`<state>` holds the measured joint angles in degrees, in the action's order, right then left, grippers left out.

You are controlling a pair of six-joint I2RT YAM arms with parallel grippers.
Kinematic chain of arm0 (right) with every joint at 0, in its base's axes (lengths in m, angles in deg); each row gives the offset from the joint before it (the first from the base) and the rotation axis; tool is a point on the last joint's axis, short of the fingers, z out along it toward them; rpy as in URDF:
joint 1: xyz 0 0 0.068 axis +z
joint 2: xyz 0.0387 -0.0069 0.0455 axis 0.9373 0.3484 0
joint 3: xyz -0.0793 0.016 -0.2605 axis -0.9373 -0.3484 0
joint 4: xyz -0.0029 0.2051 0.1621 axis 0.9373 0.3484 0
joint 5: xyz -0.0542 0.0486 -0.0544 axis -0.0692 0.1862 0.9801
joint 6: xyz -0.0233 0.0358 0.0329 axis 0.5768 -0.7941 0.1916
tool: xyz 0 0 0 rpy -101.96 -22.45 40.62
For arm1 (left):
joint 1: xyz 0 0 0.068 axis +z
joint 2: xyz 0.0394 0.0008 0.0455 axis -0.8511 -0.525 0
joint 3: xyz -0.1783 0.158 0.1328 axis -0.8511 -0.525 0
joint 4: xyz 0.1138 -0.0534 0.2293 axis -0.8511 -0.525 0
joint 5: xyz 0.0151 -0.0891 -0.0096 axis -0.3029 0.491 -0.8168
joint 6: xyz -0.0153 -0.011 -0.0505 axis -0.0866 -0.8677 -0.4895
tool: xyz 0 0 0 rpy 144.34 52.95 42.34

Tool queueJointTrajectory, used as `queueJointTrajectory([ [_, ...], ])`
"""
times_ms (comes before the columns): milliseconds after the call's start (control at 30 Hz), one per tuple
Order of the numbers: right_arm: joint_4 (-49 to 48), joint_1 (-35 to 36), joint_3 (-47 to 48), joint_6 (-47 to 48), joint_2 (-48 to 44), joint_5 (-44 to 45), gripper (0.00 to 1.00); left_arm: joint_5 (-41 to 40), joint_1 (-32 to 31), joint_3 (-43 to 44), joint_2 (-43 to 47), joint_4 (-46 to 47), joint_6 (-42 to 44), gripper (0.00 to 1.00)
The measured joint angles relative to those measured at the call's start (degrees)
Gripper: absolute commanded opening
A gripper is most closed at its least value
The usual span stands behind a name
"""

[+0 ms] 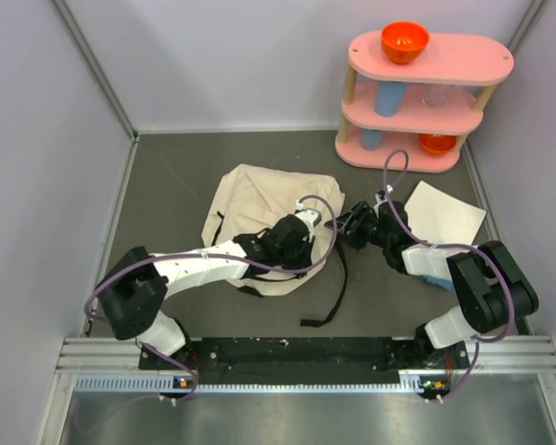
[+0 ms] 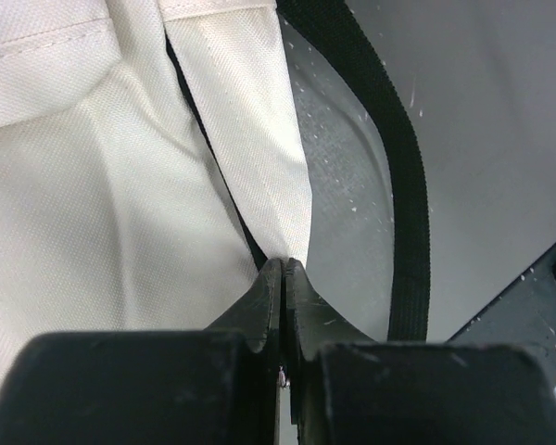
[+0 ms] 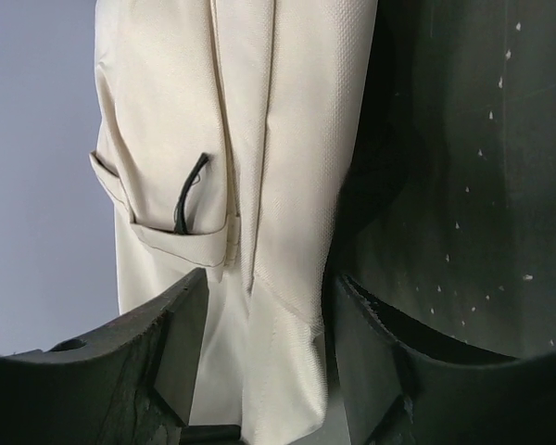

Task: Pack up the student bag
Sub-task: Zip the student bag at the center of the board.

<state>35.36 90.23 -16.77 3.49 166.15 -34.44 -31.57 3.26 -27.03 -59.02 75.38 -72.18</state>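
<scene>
The student bag [image 1: 259, 199], cream canvas with black straps, lies crumpled on the grey mat. Both grippers meet at its right edge. My left gripper [image 1: 327, 222] reaches across the bag, and in the left wrist view [image 2: 285, 262] its jaws are pressed together on a thin fold of the cream fabric [image 2: 250, 139]. A black strap [image 2: 410, 204] runs down beside it. My right gripper [image 1: 346, 225] faces it from the right. In the right wrist view [image 3: 269, 278] a bunched fold of the bag [image 3: 287, 139] fills the space between its fingers.
A pink three-tier shelf [image 1: 426, 93] stands at the back right, with an orange bowl [image 1: 405, 41] on top, a blue cup [image 1: 389, 97] and a second orange bowl [image 1: 437, 143] below. A white sheet [image 1: 442, 215] lies under my right arm. A loose strap [image 1: 338, 278] trails toward the front.
</scene>
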Motion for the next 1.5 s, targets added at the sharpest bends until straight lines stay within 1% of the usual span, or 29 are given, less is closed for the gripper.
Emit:
queueJointTrajectory([
  [67,0.7,0.0,0.1,0.0,0.0,0.0,0.42,0.3,0.0,-1.4,2.0,0.7,0.0,0.0],
  [100,0.8,0.0,0.2,0.0,0.1,0.0,0.31,0.6,0.0,-2.0,3.2,0.7,0.0,0.0],
  [167,0.8,0.0,0.2,0.0,0.5,0.0,0.21,1.2,0.0,-2.9,5.6,0.7,0.0,0.0],
  [200,0.7,-0.1,0.2,-0.2,1.1,-0.1,0.1,1.4,0.0,-3.5,7.0,0.8,-0.1,0.0],
  [267,0.5,-0.3,0.5,-0.7,2.5,-0.3,0.0,1.7,0.0,-4.9,9.7,1.1,-0.3,0.0],
  [433,-1.3,-0.5,1.2,-2.3,5.8,-1.4,0.0,3.1,-0.5,-8.1,15.9,-0.1,-1.1,0.0],
  [600,-1.8,-0.6,2.2,-2.5,6.2,-2.6,0.0,3.1,-0.4,-10.5,18.2,-0.4,-2.2,0.0],
  [700,-0.3,-1.1,2.9,-1.9,6.2,-3.3,0.0,2.6,-0.4,-12.4,20.5,-0.6,-3.3,0.0],
  [800,1.6,-1.9,4.0,-1.1,6.2,-4.8,0.0,1.6,-0.4,-15.1,24.1,-0.7,-4.2,0.0],
  [1000,2.0,-3.4,6.4,-1.0,8.5,-7.5,0.0,-1.3,-0.5,-17.8,29.3,-2.3,-5.2,0.0],
  [1100,2.7,-3.6,7.5,-0.8,9.2,-7.9,0.0,-3.9,-0.5,-19.1,33.4,-5.0,-5.4,0.0],
  [1133,2.9,-3.7,7.9,-0.6,9.4,-8.0,0.08,-4.6,-0.5,-19.3,34.4,-5.8,-5.4,0.0],
  [1167,3.0,-3.9,8.5,-0.4,9.7,-8.3,0.22,-5.6,-0.5,-19.6,35.5,-6.8,-5.4,0.0],
  [1200,3.0,-4.0,8.9,-0.2,9.9,-8.8,0.43,-6.3,-0.5,-19.6,36.3,-7.4,-5.4,0.0],
  [1233,2.9,-4.2,9.2,-0.1,9.9,-9.0,0.49,-6.7,-0.5,-19.6,36.7,-7.5,-5.4,0.0],
  [1267,2.5,-4.3,9.2,0.0,9.7,-9.0,0.61,-7.3,-0.5,-19.6,37.0,-7.6,-5.4,0.0],
  [1333,4.3,-4.8,9.0,1.2,7.7,-8.5,0.66,-7.8,-0.5,-19.6,36.7,-7.4,-5.4,0.0],
  [1367,5.1,-4.9,8.8,1.4,6.6,-8.0,0.71,-7.8,-0.5,-19.5,36.2,-7.3,-5.4,0.0],
  [1400,7.7,-5.1,8.2,2.3,3.9,-6.8,0.74,-7.7,-0.5,-19.1,35.6,-7.4,-5.4,0.0],
  [1500,16.6,-5.2,4.4,4.5,-9.3,-2.6,0.74,-7.3,-0.5,-16.8,31.9,-7.1,-5.4,0.0],
])
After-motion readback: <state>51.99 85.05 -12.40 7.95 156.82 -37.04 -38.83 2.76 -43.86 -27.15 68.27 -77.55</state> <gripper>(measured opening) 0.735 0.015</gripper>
